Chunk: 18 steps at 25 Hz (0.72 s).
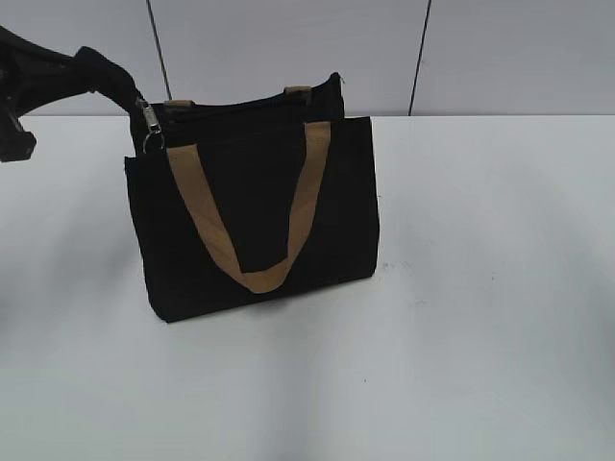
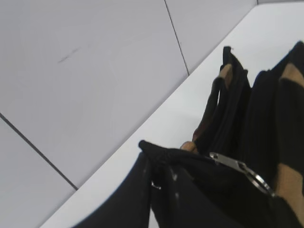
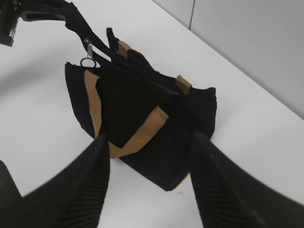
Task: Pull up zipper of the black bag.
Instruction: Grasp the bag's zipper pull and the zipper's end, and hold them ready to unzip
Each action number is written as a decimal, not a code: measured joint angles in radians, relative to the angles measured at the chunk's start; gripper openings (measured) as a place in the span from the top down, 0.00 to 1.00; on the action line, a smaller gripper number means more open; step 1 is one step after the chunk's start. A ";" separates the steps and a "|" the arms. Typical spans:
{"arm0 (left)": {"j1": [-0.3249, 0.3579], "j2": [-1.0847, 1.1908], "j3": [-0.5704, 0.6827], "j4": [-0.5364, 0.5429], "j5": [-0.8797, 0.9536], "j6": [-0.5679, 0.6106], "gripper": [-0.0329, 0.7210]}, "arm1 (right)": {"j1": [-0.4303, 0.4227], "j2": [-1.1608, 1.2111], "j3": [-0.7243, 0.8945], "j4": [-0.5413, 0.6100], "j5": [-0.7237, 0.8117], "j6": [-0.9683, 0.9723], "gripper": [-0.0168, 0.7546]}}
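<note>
Zipper [image 1: 151,119] at black bag [image 1: 255,211] left top corner; left gripper [image 3: 57,14] clamped on corner fabric; right gripper [image 3: 149,175] partly open, empty, high above counter [image 1: 480,288].

You are looking at a bare test bench of the lab kind, not a home or shop. A plain white table [image 1: 480,336] runs back to pale grey wall panels [image 1: 288,48] split by thin dark seams [image 1: 420,58]. Only the black bag [image 1: 255,221] stands on it, with no furnishings around.
</note>
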<state>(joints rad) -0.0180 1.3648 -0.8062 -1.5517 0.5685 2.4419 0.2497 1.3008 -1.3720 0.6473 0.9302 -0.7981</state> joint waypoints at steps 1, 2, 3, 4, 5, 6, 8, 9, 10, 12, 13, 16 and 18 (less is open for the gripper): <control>0.000 -0.009 0.000 -0.015 0.001 0.000 0.93 | 0.000 0.003 -0.001 0.014 0.000 -0.009 0.43; 0.000 -0.017 0.000 -0.036 0.005 0.000 0.93 | 0.000 0.011 -0.004 0.023 0.002 -0.014 0.43; 0.000 -0.024 0.000 -0.054 0.009 0.000 0.93 | 0.004 0.020 -0.011 0.026 0.006 -0.019 0.43; 0.000 -0.030 0.000 -0.077 0.015 -0.003 0.93 | 0.013 0.037 -0.020 0.023 0.007 -0.021 0.43; 0.000 -0.034 0.000 -0.098 0.021 -0.012 0.93 | 0.025 0.051 -0.029 0.018 0.007 -0.026 0.43; -0.001 -0.034 0.000 -0.116 0.031 -0.029 0.93 | 0.047 0.067 -0.041 0.010 0.007 -0.033 0.43; -0.004 -0.034 0.000 -0.138 0.037 -0.065 0.93 | 0.100 0.109 -0.071 0.001 0.004 -0.054 0.43; -0.005 -0.034 0.000 -0.144 0.039 -0.087 0.93 | 0.130 0.133 -0.086 -0.004 0.003 -0.066 0.43; -0.005 -0.034 0.000 -0.146 0.041 -0.105 0.93 | 0.157 0.155 -0.105 -0.005 -0.001 -0.076 0.43; -0.005 -0.034 0.000 -0.148 0.042 -0.127 0.93 | 0.197 0.212 -0.139 -0.006 -0.018 -0.096 0.43; -0.005 -0.034 0.000 -0.148 0.042 -0.137 0.93 | 0.213 0.236 -0.156 -0.006 -0.030 -0.107 0.43; -0.005 -0.034 0.000 -0.150 0.042 -0.168 0.93 | 0.250 0.322 -0.200 -0.005 -0.067 -0.120 0.43; -0.005 -0.034 0.000 -0.150 0.043 -0.177 0.93 | 0.272 0.365 -0.219 0.002 -0.095 -0.107 0.43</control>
<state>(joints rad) -0.0234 1.3312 -0.8062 -1.7019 0.6116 2.2652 0.5221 1.6663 -1.5915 0.6491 0.8356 -0.9050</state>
